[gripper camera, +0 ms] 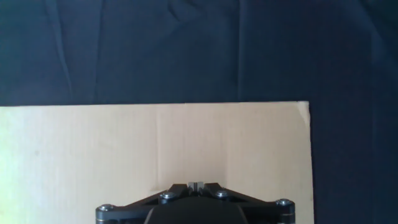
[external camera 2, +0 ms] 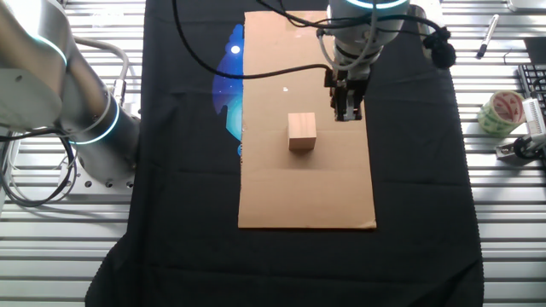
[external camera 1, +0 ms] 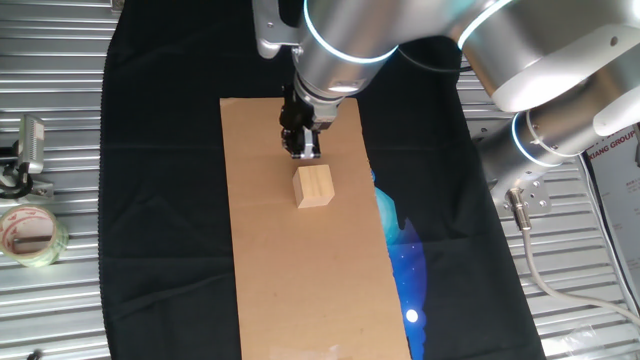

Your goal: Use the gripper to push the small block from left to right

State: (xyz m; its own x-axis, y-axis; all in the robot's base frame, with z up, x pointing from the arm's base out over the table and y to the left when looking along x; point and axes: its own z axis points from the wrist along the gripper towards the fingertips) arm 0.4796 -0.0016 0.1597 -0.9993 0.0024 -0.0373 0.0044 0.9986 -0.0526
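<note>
The small block point(external camera 1: 314, 186) sits on the cardboard sheet point(external camera 1: 300, 280) near frame centre in one fixed view, just below the gripper point(external camera 1: 305, 151), with a thin gap between them. In the other fixed view the block point(external camera 2: 301, 132) lies lower left of the gripper point(external camera 2: 345, 112). The fingers point(gripper camera: 196, 185) are pressed together, holding nothing; the hand view shows no block.

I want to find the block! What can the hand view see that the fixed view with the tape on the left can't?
Only the hand view shows the claw from behind, fingertips together. Only that fixed view shows the small wooden block, the tape roll and the second silver arm. Both show the cardboard sheet on the black cloth.
</note>
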